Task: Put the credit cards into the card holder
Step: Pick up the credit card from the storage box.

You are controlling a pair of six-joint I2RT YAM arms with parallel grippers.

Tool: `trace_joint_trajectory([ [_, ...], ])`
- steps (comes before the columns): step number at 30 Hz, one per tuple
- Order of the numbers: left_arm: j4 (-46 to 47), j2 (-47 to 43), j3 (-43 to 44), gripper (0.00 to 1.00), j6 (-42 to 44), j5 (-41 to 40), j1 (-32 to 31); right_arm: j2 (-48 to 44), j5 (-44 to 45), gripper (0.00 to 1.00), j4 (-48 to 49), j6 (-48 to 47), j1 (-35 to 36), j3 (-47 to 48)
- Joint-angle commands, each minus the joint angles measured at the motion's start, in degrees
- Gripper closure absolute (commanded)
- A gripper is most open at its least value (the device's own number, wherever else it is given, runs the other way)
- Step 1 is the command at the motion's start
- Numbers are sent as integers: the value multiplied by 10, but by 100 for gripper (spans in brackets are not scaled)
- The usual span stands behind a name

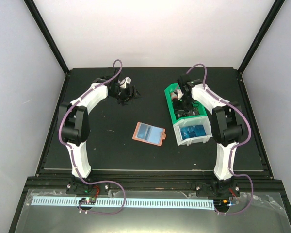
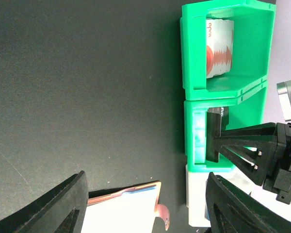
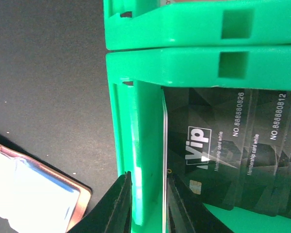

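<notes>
The salmon card holder (image 1: 148,132) lies flat mid-table with a blue card (image 1: 146,130) showing in it. It also shows in the left wrist view (image 2: 126,208) and in the right wrist view (image 3: 39,194). Dark VIP cards (image 3: 223,145) lie in the middle compartment of the green-and-white tray (image 1: 170,110). My right gripper (image 3: 148,204) is down in that compartment, its jaws narrowly apart around a dark card standing on edge (image 3: 163,145). Red-and-white cards (image 2: 218,48) sit in the far compartment and blue cards (image 1: 191,131) in the near white one. My left gripper (image 1: 126,93) is open and empty, far left of the tray.
The tray's green wall (image 3: 121,121) stands right beside my right gripper's left finger (image 3: 119,206). In the left wrist view my right gripper (image 2: 252,145) reaches into the tray. Black mat edges and white walls bound the table.
</notes>
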Motion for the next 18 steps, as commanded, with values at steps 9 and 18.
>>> trace_joint_trajectory([
  [9, -6, 11, 6, 32, 5, 0, 2, 35, -5, 73, -3, 13, -1, 24],
  [18, -6, 13, 6, 32, 5, 0, 2, 42, -8, 72, -7, 14, -1, 36],
])
